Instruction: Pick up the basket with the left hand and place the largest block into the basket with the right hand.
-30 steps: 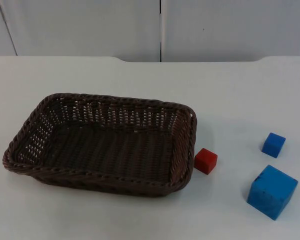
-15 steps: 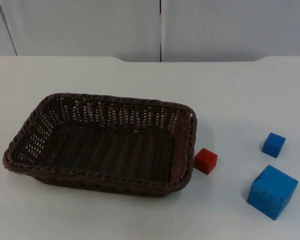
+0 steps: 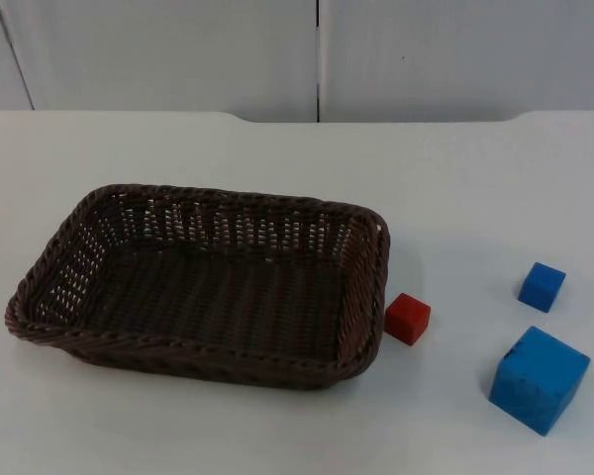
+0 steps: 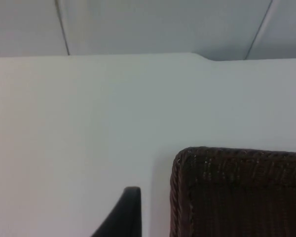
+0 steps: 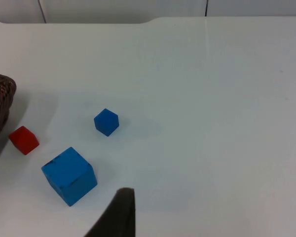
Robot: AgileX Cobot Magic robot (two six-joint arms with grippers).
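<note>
Empty basket [image 3: 203, 287] sits on table [image 3: 455, 178], big blue block [image 3: 539, 379] well right past red block [image 3: 407, 319] and in front of small blue block [image 3: 542, 286]; gripper spread cannot be told; wrong-block grab looks possible.

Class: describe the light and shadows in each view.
Top view: even light; the brown woven basket and large blue block cast faint shadows. Left wrist view: soft and slightly hazy. Right wrist view: pale shadows beside the small red block.
</note>
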